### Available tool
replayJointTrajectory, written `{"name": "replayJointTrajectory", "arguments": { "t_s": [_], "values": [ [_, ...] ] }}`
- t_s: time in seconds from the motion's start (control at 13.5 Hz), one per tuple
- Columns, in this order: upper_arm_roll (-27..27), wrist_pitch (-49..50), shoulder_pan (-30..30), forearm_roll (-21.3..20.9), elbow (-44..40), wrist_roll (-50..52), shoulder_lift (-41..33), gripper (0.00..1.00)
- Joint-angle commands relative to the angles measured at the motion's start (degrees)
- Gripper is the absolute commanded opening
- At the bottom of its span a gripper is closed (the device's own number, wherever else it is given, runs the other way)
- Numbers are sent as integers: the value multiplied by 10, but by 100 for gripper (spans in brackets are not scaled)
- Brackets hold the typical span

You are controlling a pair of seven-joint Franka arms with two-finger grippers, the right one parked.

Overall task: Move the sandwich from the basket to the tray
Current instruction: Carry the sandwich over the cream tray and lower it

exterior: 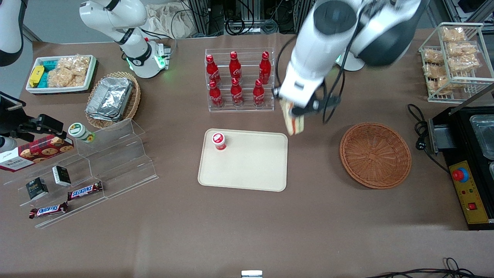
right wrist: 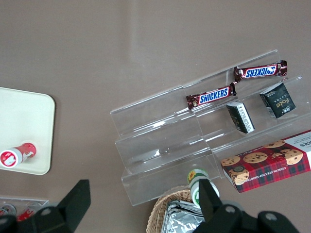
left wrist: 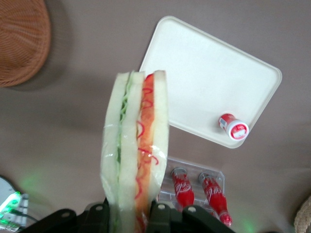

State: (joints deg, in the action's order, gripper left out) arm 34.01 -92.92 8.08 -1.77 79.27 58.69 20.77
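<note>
Gripper [exterior: 295, 110] pinching the sandwich [exterior: 292, 120] in the air, between the basket [exterior: 375, 155] and the tray [exterior: 247, 164], beside the tray's corner.

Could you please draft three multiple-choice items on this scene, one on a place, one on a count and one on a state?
1. Where is the sandwich?
A. In the basket
B. Held above the table, between the tray and the basket
C. Flat on the tray

2. How many red bottles stand in the clear rack?
A. Four
B. Six
C. Nine

3. What is the state of the basket?
A. Empty
B. Holding foil containers
C. Tipped over

Answers:
1. B: the gripper holds the sandwich at the edge of the tray that faces the basket, clear of the table.
2. B: two rows of three show.
3. A: only bare weave shows inside it.
</note>
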Motion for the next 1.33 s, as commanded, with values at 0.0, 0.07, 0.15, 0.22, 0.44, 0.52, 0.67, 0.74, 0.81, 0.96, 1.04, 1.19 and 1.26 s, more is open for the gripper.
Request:
{"name": "replayJointTrajectory", "arguments": {
  "t_s": [0.0,0.07,0.15,0.22,0.44,0.52,0.67,0.74,0.81,0.96,1.04,1.19,1.26],
  "values": [
    [7,-61,18,-45,3,13,89,25],
    [6,-85,19,-60,3,14,122,25],
    [6,-110,21,-79,4,16,151,25],
    [6,-136,25,-98,4,28,178,25],
    [6,-178,36,-152,4,56,235,25],
    [5,-186,38,-157,3,56,247,25],
    [4,-205,38,-168,4,56,265,26],
    [4,-205,38,-170,3,56,271,27],
    [4,-205,38,-175,3,56,272,33],
    [4,-215,38,-177,3,56,278,62],
    [4,-223,38,-180,3,56,279,68],
    [4,-218,35,-180,3,81,270,94],
    [5,-208,32,-178,3,98,249,100]
  ]
}}
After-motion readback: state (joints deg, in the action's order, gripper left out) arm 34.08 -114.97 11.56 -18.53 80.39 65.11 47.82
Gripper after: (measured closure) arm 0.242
